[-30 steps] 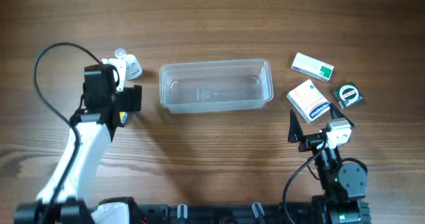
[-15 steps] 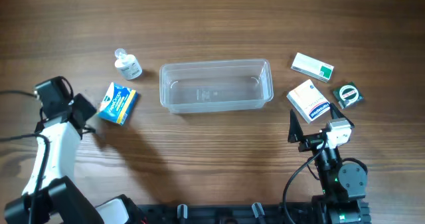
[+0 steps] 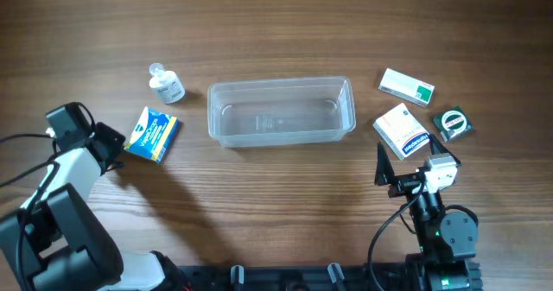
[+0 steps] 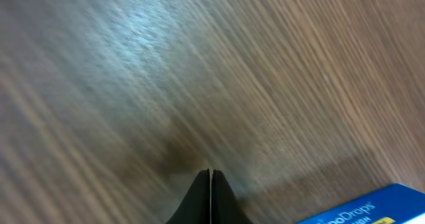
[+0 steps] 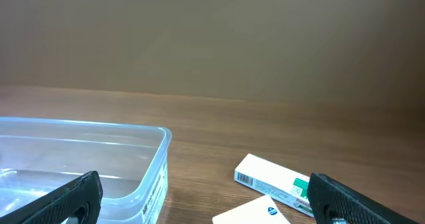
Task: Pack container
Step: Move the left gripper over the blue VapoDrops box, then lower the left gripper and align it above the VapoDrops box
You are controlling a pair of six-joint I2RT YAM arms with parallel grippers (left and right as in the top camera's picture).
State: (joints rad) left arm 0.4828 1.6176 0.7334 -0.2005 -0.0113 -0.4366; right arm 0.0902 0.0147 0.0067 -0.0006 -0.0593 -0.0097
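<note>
1. Container (image 3: pixel 281 86) sits mid-table (image 3: pixel 276 196), between a blue box (image 3: pixel 154 135) and white boxes (image 3: pixel 402 129).
2. Left gripper (image 4: pixel 210 179) is pinched closed on nothing (beside the blue box).
3. Right gripper (image 5: pixel 202 197) gapes wide.

Clear container (image 3: pixel 281 111) centred, blue box (image 3: pixel 154 135) and small bottle (image 3: pixel 166 85) left of it, two white boxes (image 3: pixel 402 129) right of it

Left arm (image 3: pixel 62 172) folded low, white link rising to wrist. Left gripper (image 4: pixel 210 182) closed, fingertips pressed together, nothing between, angled downward. Right arm (image 3: pixel 441 226) tucked upright over base. Right gripper (image 5: pixel 202 187) spread wide, empty, held level.
</note>
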